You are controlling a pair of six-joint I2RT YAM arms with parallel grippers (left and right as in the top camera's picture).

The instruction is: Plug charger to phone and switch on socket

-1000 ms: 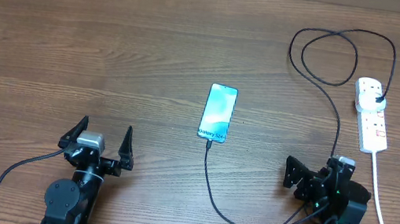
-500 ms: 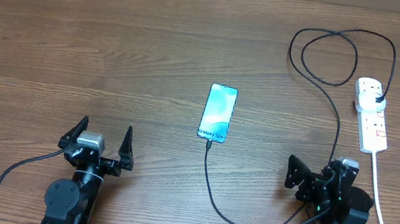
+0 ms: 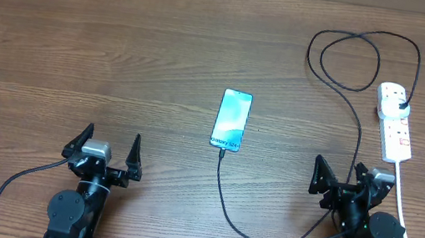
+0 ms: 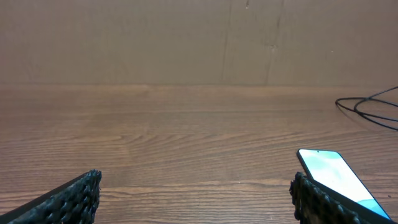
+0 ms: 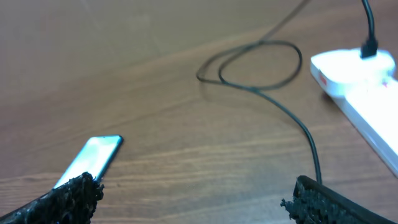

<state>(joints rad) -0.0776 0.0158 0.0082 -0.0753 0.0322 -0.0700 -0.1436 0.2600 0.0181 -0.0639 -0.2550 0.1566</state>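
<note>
Two pairs of jaws at full spread from overhead, nothing gripped in either. Ahead of the left jaws and off toward the right jaws: the phone [image 3: 231, 120], flat on the surface [image 3: 122, 46], screen up, well apart from both. Meeting its near short edge, the charger [image 3: 358, 137], a thin black line down between the two pairs, beneath the right jaws, then up into a loose loop and on to its black plug [image 3: 401, 103], seated in the socket [image 3: 395, 129]. Socket ahead of the right jaws and a touch outboard, with the thick white cord [image 3: 402, 206] trailing back along their outer side.

Over to the left wrist view. Wide gap between the two fingertips [image 4: 71, 199], only bare surface [image 4: 186, 137] in it, nothing held. Phone [image 4: 329, 171] just ahead of the right-hand fingertip, partly hidden behind it. Far ahead and to the right, a bit of black charger [image 4: 370, 106] loop.

Now the right wrist view. Same again: fingertips [image 5: 68, 196] far apart, gap empty. Phone [image 5: 93, 158] just ahead of the left-hand fingertip, lit screen up. Charger [image 5: 314, 162] loop well ahead of the gap, one strand back toward the right-hand fingertip. Socket [image 5: 354, 74] ahead and to the right, plug [image 5: 368, 43] in its far end. Switch position: cannot tell.
</note>
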